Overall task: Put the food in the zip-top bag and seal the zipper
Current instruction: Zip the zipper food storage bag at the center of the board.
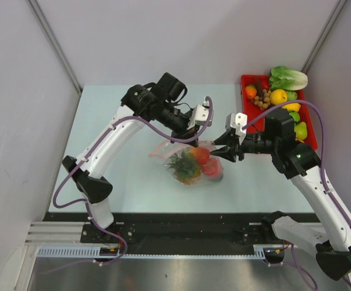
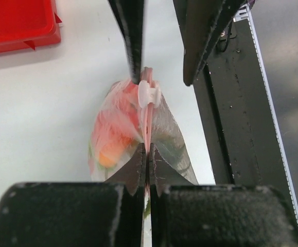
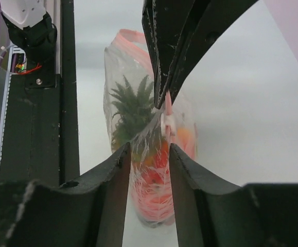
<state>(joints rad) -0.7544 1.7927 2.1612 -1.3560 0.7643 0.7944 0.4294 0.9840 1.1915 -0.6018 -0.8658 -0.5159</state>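
Observation:
The zip-top bag (image 1: 190,162) stands in the middle of the table with food inside: a dark spiky-leaved piece (image 1: 181,163) and red pieces (image 1: 207,162). My left gripper (image 1: 193,141) is shut on the pink zipper (image 2: 147,121) at the bag's mouth; its jaws (image 2: 147,154) pinch the strip just behind the white slider (image 2: 147,94). My right gripper (image 1: 219,153) is at the bag's right end. Its fingers (image 3: 149,159) straddle the crinkled plastic, partly closed with a clear gap; the slider (image 3: 167,122) sits just beyond them. In the left wrist view only one of its fingers reaches the strip.
A red tray (image 1: 248,82) at the back right holds more food: yellow, orange and green fruits and a lettuce (image 1: 288,77). The tray's corner (image 2: 20,25) shows in the left wrist view. The black base rail (image 1: 181,230) runs along the table's near edge.

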